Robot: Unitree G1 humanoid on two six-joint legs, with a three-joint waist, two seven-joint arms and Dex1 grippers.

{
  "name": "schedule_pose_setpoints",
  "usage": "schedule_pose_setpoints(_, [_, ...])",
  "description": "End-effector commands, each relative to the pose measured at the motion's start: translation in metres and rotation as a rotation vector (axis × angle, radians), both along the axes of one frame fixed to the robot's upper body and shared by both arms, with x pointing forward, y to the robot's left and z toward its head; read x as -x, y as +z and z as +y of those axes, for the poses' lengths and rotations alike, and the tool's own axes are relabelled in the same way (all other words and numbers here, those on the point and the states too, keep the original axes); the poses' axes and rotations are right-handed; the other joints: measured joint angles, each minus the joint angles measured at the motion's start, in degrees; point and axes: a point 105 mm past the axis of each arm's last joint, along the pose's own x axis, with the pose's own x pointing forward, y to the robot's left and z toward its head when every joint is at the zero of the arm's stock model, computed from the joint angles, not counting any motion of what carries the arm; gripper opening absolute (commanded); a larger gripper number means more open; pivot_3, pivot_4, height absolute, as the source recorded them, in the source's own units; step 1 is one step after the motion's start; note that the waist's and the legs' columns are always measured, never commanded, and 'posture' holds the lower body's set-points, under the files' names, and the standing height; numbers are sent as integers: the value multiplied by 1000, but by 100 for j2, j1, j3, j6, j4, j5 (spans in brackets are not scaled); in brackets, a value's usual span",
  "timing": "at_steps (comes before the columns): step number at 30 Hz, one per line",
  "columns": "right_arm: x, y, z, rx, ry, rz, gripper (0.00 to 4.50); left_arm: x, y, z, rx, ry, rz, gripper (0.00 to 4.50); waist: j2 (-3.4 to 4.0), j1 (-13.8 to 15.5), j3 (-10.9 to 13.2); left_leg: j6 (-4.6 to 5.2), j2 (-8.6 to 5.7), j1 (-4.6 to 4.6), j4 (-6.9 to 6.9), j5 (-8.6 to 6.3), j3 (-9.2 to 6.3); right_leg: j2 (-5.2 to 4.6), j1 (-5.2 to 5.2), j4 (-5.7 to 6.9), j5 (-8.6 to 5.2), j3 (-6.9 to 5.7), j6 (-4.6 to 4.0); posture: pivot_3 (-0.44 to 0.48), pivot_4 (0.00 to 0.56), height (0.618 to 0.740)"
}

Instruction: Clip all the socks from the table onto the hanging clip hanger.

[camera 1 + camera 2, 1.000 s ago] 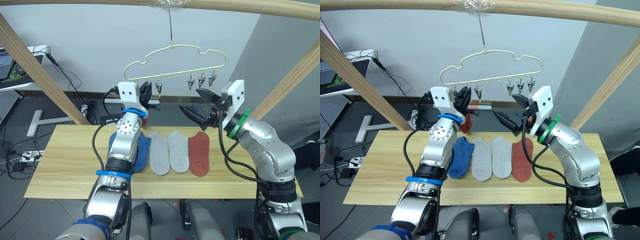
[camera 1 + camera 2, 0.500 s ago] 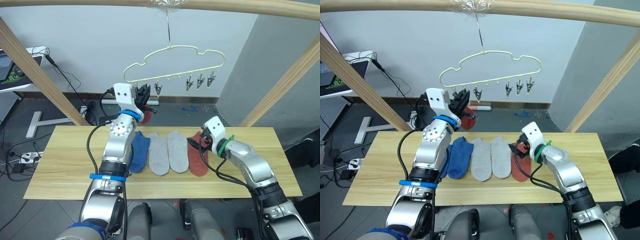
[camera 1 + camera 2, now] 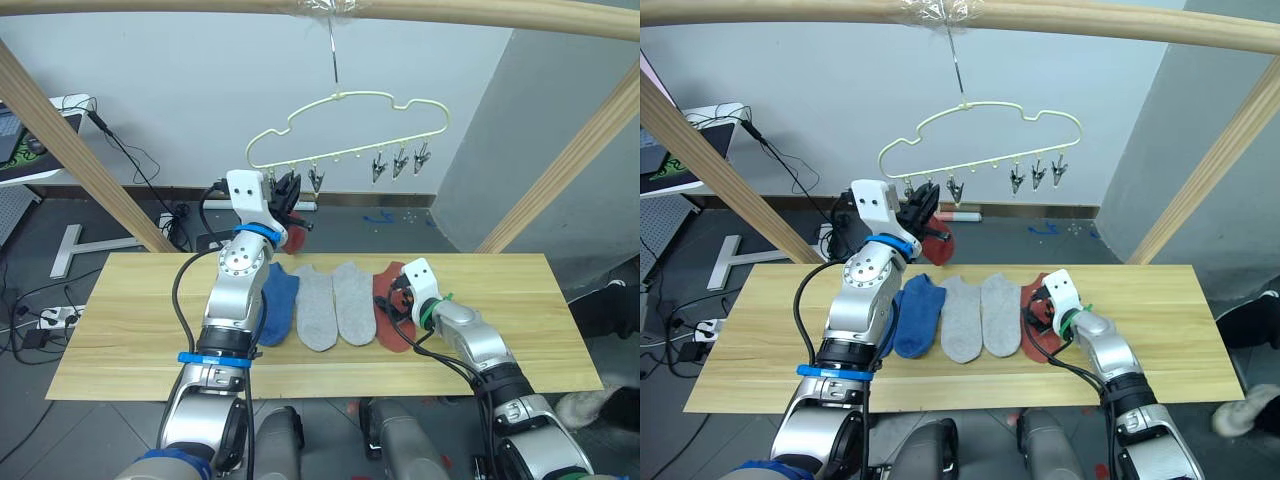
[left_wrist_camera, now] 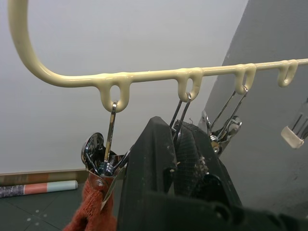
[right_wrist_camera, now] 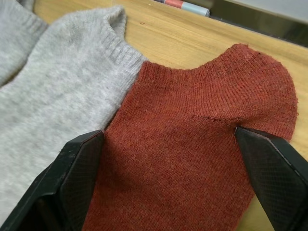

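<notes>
Lowered since a second ago, the right gripper (image 5: 179, 159) has come from beside the hanger's clips down to the tabletop, where its fingers stand wide apart over the rust-red sock (image 5: 192, 139), one fingertip (image 5: 79, 159) at the seam with the neighbouring grey sock and the other just inside the sock's far side.

Table (image 3: 130, 330) — a long light wooden plank top carrying a row of five socks near its middle, each running from the back edge toward the front edge. From the robot's left: two blue socks (image 3: 279, 305), partly behind the left arm; two light grey socks (image 3: 316, 310) (image 3: 354, 303) lying side by side and touching; then the rust-red sock at the row's right end.

Clip hanger (image 3: 345, 125) — pale yellow wire with a cloud outline, hung by its hook from the round wooden pole (image 3: 150, 6) above the table's back edge; small metal clips dangle along its lower bar.

Left gripper (image 4: 178, 159) — raised to the left end of the clip row; in the left wrist view its black fingers sit pressed together about the second clip (image 4: 179, 118). The first clip (image 4: 103, 161), just beside it, bites a second rust-red sock (image 3: 291, 236) that hangs below it.
</notes>
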Motion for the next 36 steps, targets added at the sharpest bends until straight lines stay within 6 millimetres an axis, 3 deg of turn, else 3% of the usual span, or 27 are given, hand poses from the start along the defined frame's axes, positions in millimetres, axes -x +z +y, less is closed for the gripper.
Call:
schedule_pose_setpoints(1, [8,-21,-11,83,22,49,4500,2,0,3,0,6,0,55,0,0,-1,0,0,3,0,0,0,0,2,0,0,0,0,-45,275,740])
schedule_pose_setpoints(9, [15,-26,-29,136,56,44,1801,3,0,4,0,6,2,55,-1,8,-1,0,-2,8,2,0,-1,0,10,2,0,0,0,-45,275,740])
schedule_pose_setpoints(14, [25,-9,-30,79,120,24,28,4,-1,4,24,-17,17,55,-1,38,-1,0,-1,8,1,0,-2,-1,11,-1,0,-1,1,-45,275,740])
schedule_pose_setpoints(17, [29,8,-24,69,187,-25,28,5,-1,3,69,-41,37,55,-1,36,-1,0,-1,6,1,0,-2,-2,8,0,0,-1,1,-49,269,740])
schedule_pose_setpoints(20, [34,39,-6,110,333,-176,28,4,-3,12,256,-72,146,55,-1,-10,-1,0,-2,4,1,0,1,2,1,4,0,2,1,-49,269,740])
schedule_pose_setpoints(24, [44,64,19,183,493,-326,28,5,-7,17,451,-114,271,55,-1,-27,-1,0,3,9,2,0,-8,11,3,9,0,-4,1,-49,269,740])
schedule_pose_setpoints(26, [47,71,29,154,517,-351,28,7,-8,18,499,-136,308,55,-1,-27,-1,0,4,10,2,0,-11,14,3,11,0,-6,1,-49,269,740])
schedule_pose_setpoints(30, [41,114,67,30,511,-487,28,20,-3,13,614,-257,378,55,-1,-56,-1,-2,6,14,2,1,-9,14,1,17,0,2,1,-40,259,740])
schedule_pose_setpoints(36, [34,135,81,-39,479,-523,28,26,2,8,614,-297,397,55,-1,23,-2,-20,0,13,6,11,-13,8,1,29,0,-6,0,-26,253,740])
